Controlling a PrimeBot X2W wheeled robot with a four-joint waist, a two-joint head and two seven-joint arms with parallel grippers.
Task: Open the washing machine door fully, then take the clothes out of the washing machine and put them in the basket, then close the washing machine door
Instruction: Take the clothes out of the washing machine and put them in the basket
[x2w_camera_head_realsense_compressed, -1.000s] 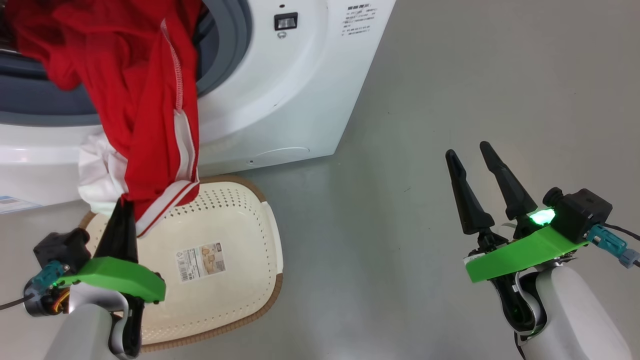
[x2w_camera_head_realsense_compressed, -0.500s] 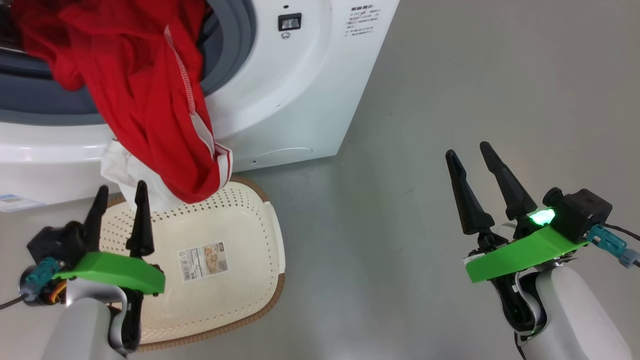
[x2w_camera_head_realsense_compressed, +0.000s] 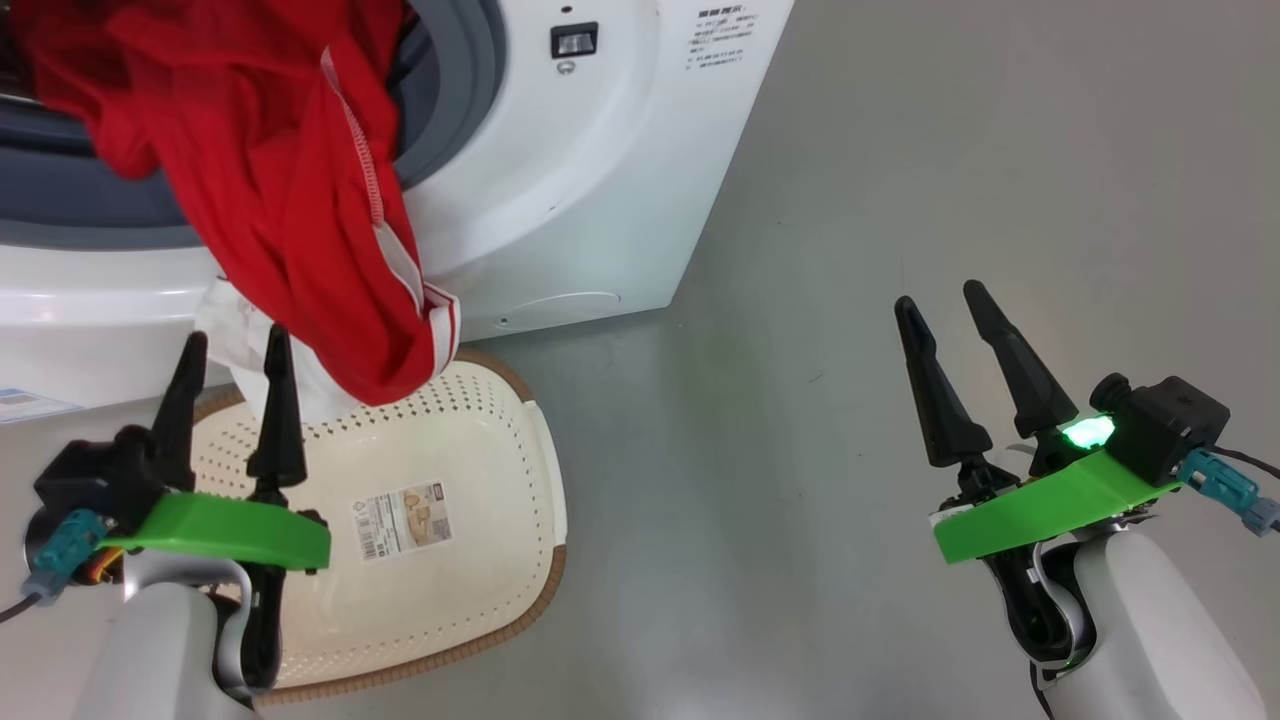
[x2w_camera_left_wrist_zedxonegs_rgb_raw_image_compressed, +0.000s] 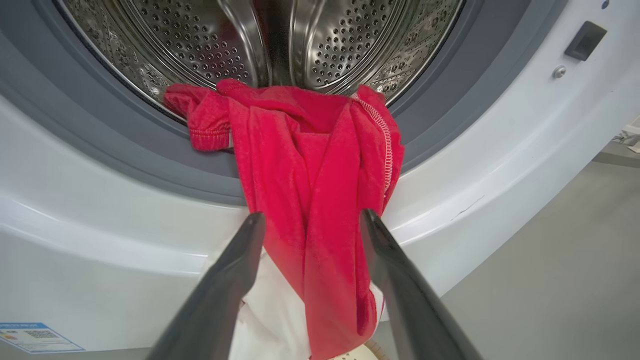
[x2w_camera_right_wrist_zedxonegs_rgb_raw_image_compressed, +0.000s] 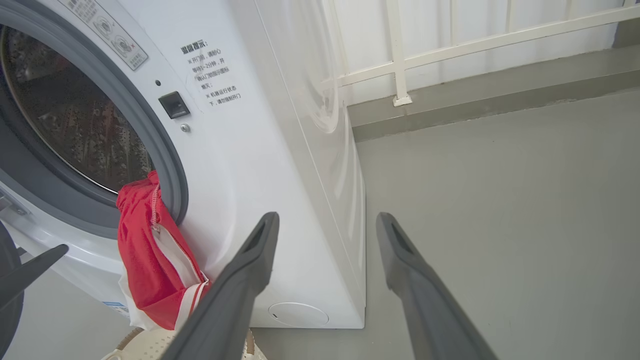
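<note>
Hanging clothes just beyond left gripper

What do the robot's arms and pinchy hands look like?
The left end effector and right end effector each have two long black pointy fingers on a bright green plate. Behind are pale rounded forearms, black camera boxes and teal cable plugs. The right one has a glowing green light.
</note>
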